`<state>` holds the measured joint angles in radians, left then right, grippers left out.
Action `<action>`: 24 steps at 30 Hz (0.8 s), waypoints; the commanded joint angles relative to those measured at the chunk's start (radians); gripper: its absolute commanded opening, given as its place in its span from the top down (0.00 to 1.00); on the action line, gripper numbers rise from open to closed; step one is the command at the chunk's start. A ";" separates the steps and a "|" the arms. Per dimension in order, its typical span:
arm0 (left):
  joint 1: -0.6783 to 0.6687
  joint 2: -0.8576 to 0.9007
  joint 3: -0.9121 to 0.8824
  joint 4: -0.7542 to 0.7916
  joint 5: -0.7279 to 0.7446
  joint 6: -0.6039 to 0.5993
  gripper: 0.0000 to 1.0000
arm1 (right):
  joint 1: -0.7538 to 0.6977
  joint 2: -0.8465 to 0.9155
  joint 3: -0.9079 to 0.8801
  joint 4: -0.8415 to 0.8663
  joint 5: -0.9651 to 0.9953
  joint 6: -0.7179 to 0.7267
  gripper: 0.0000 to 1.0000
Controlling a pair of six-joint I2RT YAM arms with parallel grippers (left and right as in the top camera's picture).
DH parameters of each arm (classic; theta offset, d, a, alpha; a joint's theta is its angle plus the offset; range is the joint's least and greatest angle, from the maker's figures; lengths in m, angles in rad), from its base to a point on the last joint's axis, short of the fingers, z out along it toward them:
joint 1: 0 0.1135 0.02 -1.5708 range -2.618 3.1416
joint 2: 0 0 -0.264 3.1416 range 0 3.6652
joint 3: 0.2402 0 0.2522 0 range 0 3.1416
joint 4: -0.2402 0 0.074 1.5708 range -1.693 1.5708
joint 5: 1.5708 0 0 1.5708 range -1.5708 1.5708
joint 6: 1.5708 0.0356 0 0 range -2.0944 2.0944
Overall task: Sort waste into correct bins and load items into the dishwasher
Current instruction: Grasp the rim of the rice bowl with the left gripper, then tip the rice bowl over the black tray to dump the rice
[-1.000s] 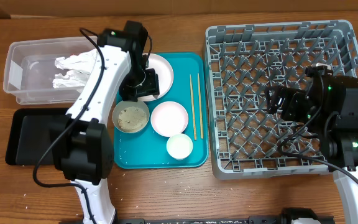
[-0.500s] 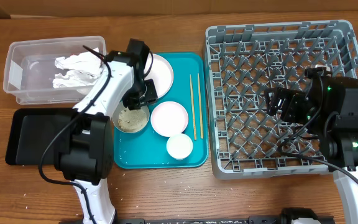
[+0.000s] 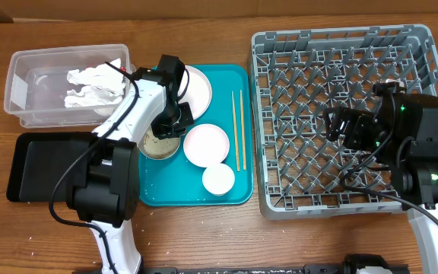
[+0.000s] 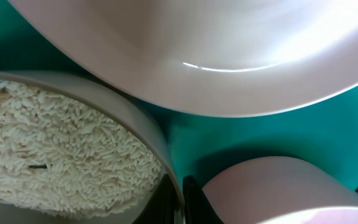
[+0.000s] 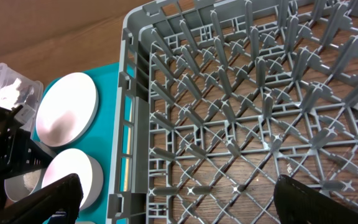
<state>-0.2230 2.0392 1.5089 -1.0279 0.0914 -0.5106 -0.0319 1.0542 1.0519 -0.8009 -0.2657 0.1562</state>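
The left gripper (image 4: 179, 202) pinches the wall of the rice bowl (image 4: 61, 149) on the teal tray (image 3: 238, 190), probably to tip the rice into the black tray (image 3: 36, 171) at nine o'clock. Farther off at three o'clock, the right gripper (image 3: 341, 128) hangs spread wide over the grey rack (image 3: 341, 38), ready for dishes.

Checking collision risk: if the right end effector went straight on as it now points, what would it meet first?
Likely upright pegs of the large square grey plastic dish rack; the open right end effector points into it, depth unclear.
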 commanded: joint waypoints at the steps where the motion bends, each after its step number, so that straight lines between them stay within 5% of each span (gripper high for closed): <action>1: 0.006 -0.006 0.004 -0.024 -0.018 0.003 0.96 | 0.004 -0.004 0.028 0.006 -0.005 -0.009 0.00; 17: 0.061 -0.008 0.571 -0.578 0.048 0.198 0.96 | 0.004 -0.004 0.028 0.013 0.002 -0.008 0.00; 24: 0.222 -0.064 0.599 -0.662 0.088 0.339 0.96 | 0.004 -0.004 0.028 0.025 0.002 -0.008 0.00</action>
<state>-0.0807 2.0262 2.0911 -1.6848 0.1505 -0.2749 -0.0319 1.0542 1.0519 -0.7849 -0.2630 0.1555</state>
